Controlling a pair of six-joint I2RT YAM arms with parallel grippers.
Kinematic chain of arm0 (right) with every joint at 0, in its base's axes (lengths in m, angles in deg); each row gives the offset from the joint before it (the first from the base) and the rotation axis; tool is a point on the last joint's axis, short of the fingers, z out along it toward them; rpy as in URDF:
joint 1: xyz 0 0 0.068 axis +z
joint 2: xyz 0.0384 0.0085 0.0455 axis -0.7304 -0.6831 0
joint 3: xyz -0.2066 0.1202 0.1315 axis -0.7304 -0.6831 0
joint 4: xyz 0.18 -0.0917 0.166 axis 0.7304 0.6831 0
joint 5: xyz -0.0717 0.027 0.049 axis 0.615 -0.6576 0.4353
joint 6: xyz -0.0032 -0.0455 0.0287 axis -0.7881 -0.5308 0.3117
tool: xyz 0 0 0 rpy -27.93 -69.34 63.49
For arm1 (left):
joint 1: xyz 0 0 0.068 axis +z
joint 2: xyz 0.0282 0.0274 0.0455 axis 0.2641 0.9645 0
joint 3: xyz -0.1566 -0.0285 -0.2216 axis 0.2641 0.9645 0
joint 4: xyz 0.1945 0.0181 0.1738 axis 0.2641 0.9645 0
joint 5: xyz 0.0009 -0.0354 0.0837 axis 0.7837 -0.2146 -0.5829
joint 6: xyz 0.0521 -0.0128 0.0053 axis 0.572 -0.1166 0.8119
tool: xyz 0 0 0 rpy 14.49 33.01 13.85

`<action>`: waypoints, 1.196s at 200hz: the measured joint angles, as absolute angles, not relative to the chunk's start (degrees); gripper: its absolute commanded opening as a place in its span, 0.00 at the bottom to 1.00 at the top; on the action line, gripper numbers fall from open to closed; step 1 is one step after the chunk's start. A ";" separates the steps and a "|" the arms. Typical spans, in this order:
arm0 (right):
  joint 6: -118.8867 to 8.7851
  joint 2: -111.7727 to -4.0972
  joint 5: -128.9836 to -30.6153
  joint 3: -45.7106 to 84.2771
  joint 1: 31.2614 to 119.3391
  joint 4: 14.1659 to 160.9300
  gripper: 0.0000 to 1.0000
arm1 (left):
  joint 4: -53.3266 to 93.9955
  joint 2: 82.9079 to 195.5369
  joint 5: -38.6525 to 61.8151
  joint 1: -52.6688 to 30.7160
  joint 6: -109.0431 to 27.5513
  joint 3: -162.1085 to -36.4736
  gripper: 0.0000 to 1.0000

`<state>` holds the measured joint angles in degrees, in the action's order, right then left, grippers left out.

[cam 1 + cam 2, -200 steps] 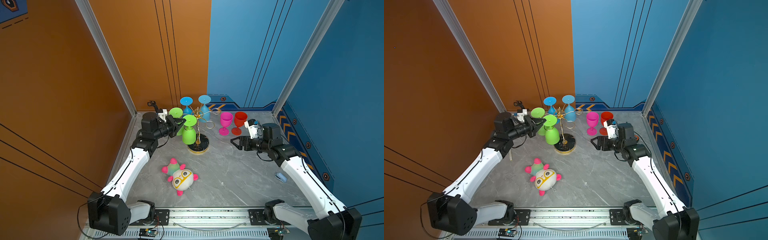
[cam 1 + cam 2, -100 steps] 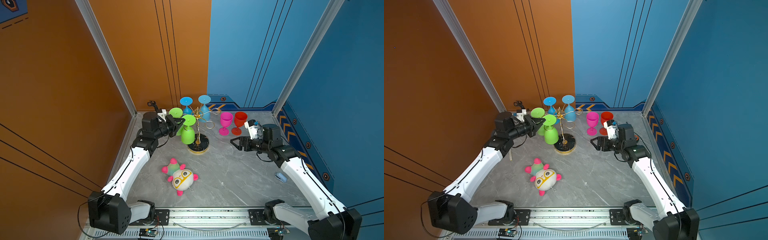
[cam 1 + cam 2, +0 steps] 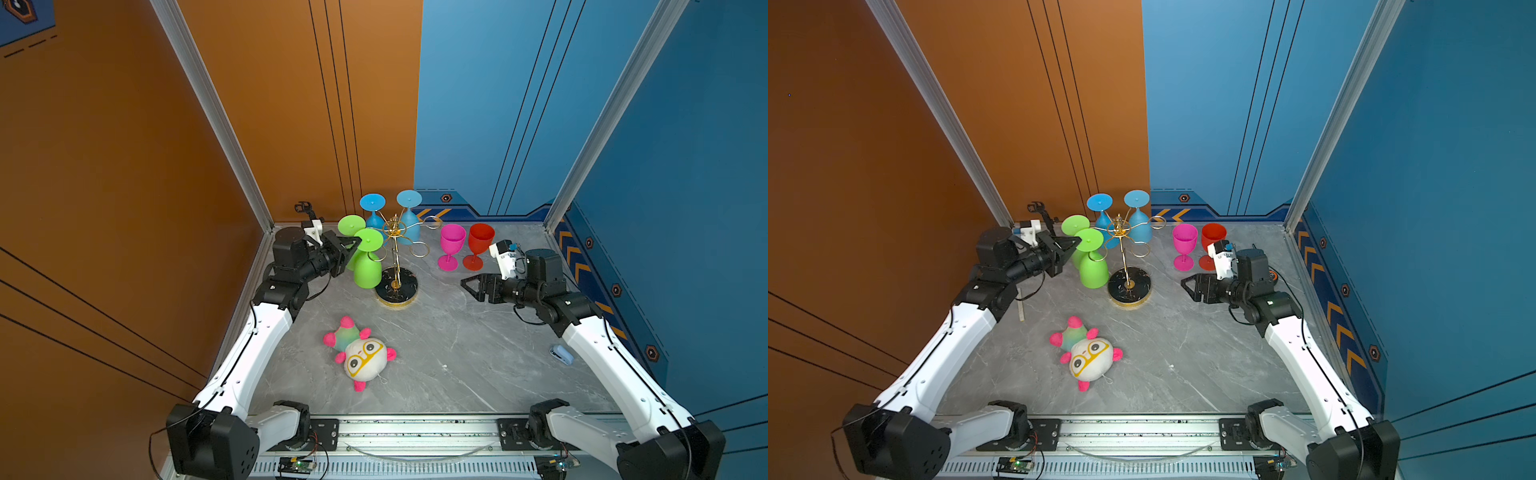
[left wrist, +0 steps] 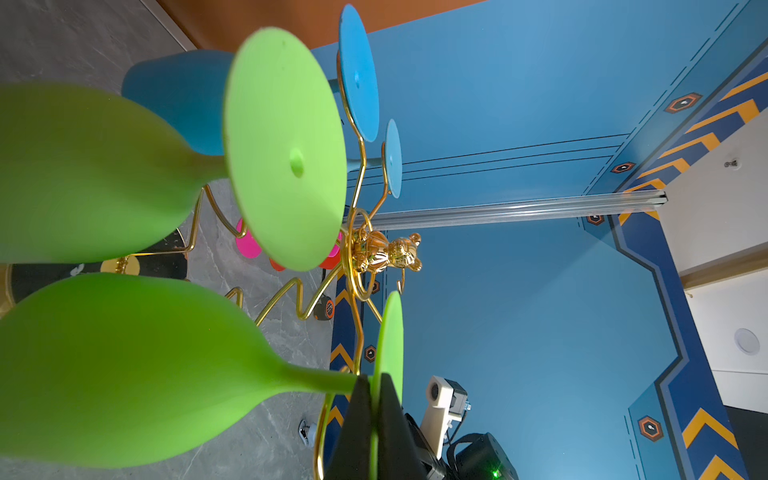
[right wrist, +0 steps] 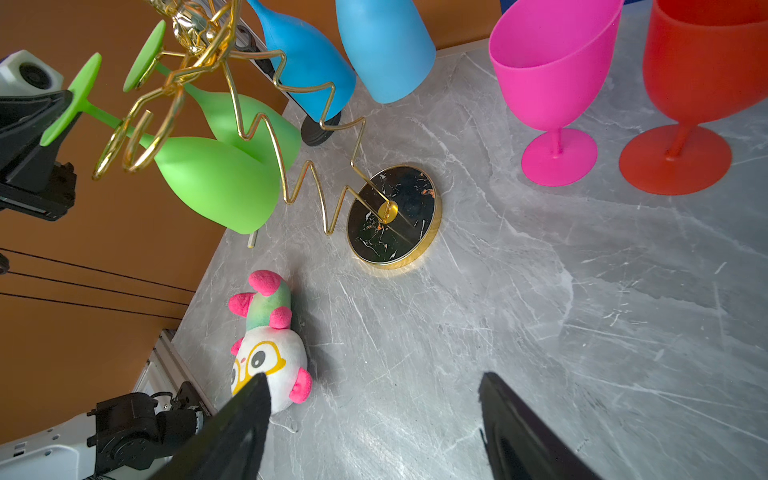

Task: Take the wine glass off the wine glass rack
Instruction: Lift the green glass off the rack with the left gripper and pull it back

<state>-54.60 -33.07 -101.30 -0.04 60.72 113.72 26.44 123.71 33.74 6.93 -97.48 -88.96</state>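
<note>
Foot of green wine glass (image 3: 368,272) on rack (image 3: 397,286) sits pinched in closed left tool (image 3: 355,242)

A grey marbled tabletop (image 3: 478,353) bears the gold wire wine glass rack (image 3: 397,286) on its round black base. A pink goblet (image 3: 451,247) and a red goblet (image 3: 478,245) stand upright nearby. A white plush toy (image 3: 361,357) lies in front.

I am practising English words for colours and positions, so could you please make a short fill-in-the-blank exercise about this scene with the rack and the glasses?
1. The left gripper is shut on the round foot of a ____ wine glass.
2. ____ glasses hang upside down on the wine glass rack.
3. The right gripper is ____ and holds nothing.
4. The pink glass stands upright next to a ____ one.

Missing words: green; four; open; red.
</note>
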 measured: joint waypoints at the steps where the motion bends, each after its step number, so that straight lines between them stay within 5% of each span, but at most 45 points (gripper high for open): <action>1: -54.58 -33.07 -101.30 -0.04 60.72 113.72 0.80 | 26.49 123.54 33.76 7.02 -97.48 -88.87 0.00; 147: -52.67 -33.07 -100.58 -0.04 60.72 114.59 0.80 | 37.85 107.51 48.47 9.69 -84.21 -81.29 0.00; 239: -52.30 -35.96 -93.45 1.78 57.05 124.89 0.81 | 40.94 112.34 40.97 -19.34 -62.68 -82.23 0.00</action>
<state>-52.30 -35.96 -93.45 1.78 57.05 124.89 40.94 112.34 40.97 -19.34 -62.68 -82.23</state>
